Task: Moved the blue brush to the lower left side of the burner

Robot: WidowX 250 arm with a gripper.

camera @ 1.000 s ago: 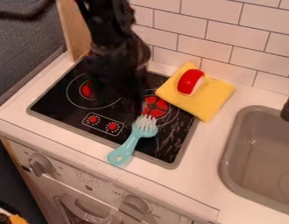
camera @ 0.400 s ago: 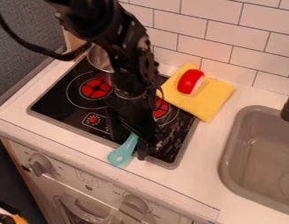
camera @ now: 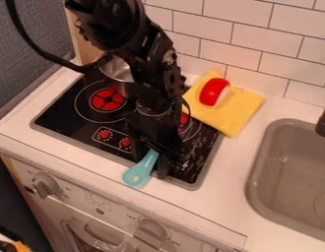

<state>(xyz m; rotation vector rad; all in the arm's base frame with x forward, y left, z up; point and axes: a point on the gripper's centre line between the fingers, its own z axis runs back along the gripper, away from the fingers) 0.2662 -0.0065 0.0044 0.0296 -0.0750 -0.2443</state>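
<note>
Camera view: stovetop [camera: 63, 114], white counter [camera: 229, 172], tiled wall [camera: 260, 42]

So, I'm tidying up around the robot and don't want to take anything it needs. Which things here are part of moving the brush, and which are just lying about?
Part of the job:
- blue brush
- gripper
- burner

Just lying about:
- yellow cloth
- red-and-white toy
- metal pot

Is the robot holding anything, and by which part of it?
I can't tell: the hand is over the blue brush, hiding its head and any grip.
</note>
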